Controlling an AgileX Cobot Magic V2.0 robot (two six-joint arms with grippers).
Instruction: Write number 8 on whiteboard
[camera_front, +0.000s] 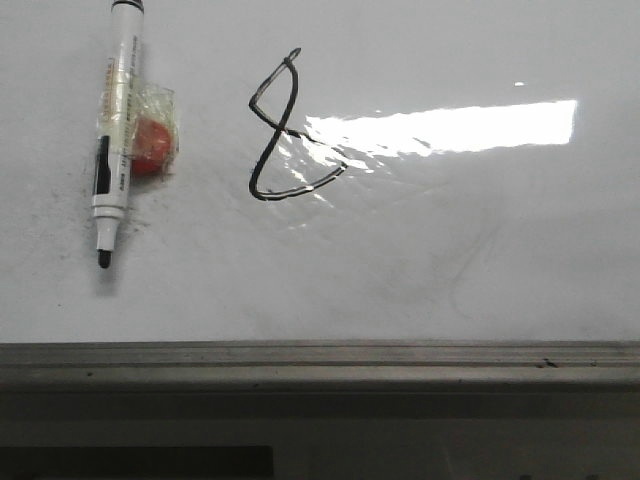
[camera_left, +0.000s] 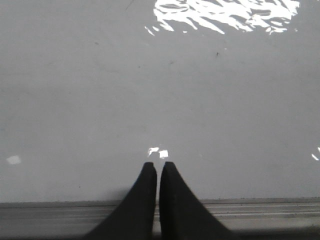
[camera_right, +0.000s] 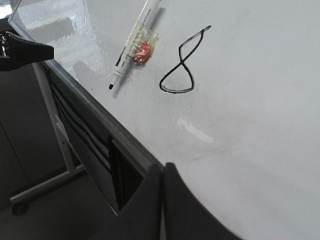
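Lying flat across the scene is the large glossy white whiteboard (camera_front: 450, 260), faintly smudged with grey, a bright strip of reflected light on its surface and a grey metal rim along its near edge. The thin black hand-drawn number 8 (camera_front: 285, 130) stands finished on it, its upper loop narrow and pointed, its lower loop wider and angular, with the glare touching the lower loop's right side.

Well apart from the figure, on its left in the front view, a white marker pen with a black cap end and bare black tip (camera_front: 115, 130) lies on the board, tip towards the rim. A small red lump wrapped in clear tape (camera_front: 150, 140) is fixed against the pen's barrel; what the lump is I cannot make out.

The left gripper (camera_left: 158, 167) has its two dark fingers pressed almost together with only a hairline slit between them and nothing held. It hangs just past the metal rim, over bare board, and the only thing ahead of it is a patch of glare; the figure does not show in its wrist view.

The right gripper (camera_right: 162, 170) is likewise closed and empty, its dark fingers meeting over the board's edge. From it, the number 8 (camera_right: 182, 62) sits well ahead on the board, and the marker pen (camera_right: 132, 42) lies beyond and to one side of the figure, nearer the rim.
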